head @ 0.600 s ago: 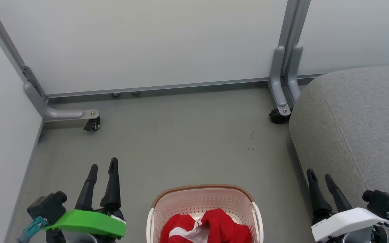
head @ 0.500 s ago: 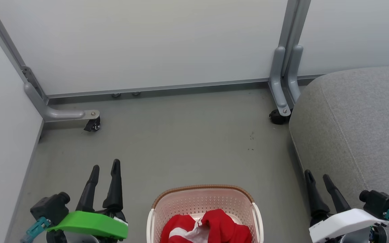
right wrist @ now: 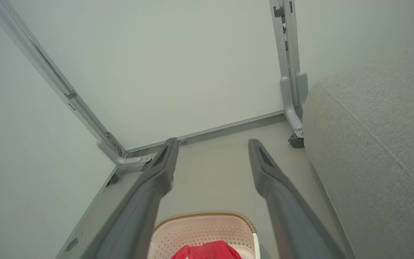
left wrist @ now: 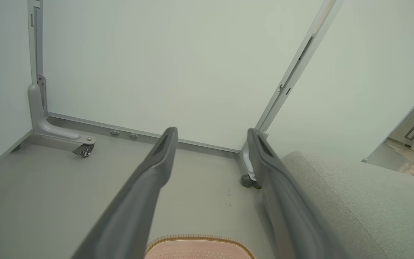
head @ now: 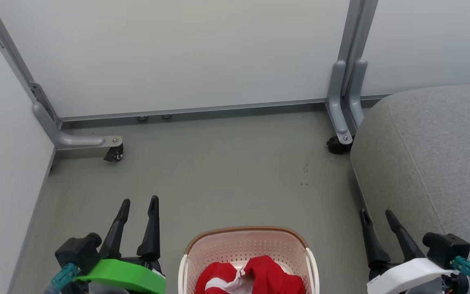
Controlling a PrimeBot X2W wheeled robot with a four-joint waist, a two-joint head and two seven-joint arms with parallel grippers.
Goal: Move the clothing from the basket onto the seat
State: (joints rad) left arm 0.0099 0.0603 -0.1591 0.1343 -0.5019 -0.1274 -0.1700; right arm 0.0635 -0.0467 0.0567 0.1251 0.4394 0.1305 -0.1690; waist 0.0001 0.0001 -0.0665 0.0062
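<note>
The cream basket [head: 246, 244] with its brown rim stands on the floor at the bottom centre of the head view, and its rim [left wrist: 199, 239] also shows in the left wrist view. Red clothing [head: 255, 277] with a white stripe lies bunched inside it; the right wrist view catches the garment's top [right wrist: 208, 251]. The grey seat [head: 431, 163] fills the right side, with its seam visible. My left gripper [head: 139, 204] hangs open to the left of the basket, holding nothing. My right gripper [head: 377, 214] is open between the basket and the seat's edge.
White partition panels close off the back and left. Their grey feet carry castors at the left [head: 114, 154] and beside the seat [head: 335, 143]. Bare grey floor [head: 218, 171] stretches beyond the basket.
Both grippers have shifted inward toward the basket and lower in the head view. The whole picture has slid slightly down, so the camera moved a little.
</note>
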